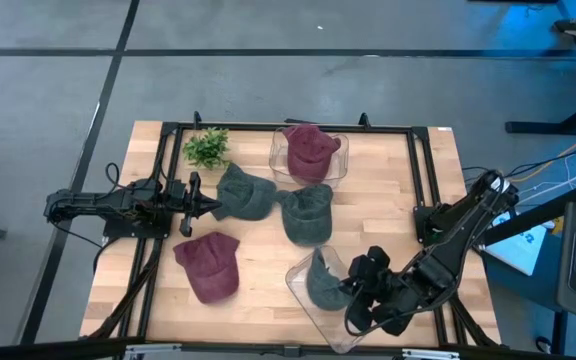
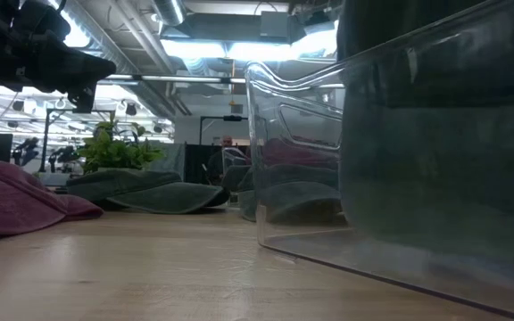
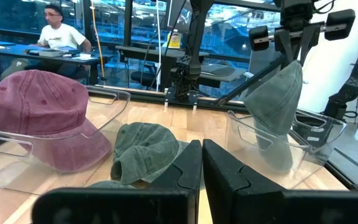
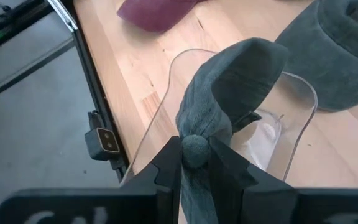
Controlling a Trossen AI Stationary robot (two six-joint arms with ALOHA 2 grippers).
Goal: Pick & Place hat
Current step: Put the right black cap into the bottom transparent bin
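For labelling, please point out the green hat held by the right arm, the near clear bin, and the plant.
green hat (image 4: 229,81), right wrist view, crown.
clear bin (image 4: 297,81), right wrist view, rim.
plant (image 1: 206,148), high view, leaves.

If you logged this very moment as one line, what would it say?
right gripper: shut on green hat, over clear bin | left gripper: shut, idle at left | red hat: on table

We see a grey-green hat (image 4: 229,87) hanging crumpled, pinched by its crown button, its lower part inside the near clear bin (image 1: 303,285). A maroon hat (image 1: 311,152) sits crown-up in the far clear bin (image 1: 276,150). Two more grey-green hats (image 1: 243,192) (image 1: 306,212) lie mid-surface, touching. Another maroon hat (image 1: 209,266) lies flat nearer the front, left of the near bin.
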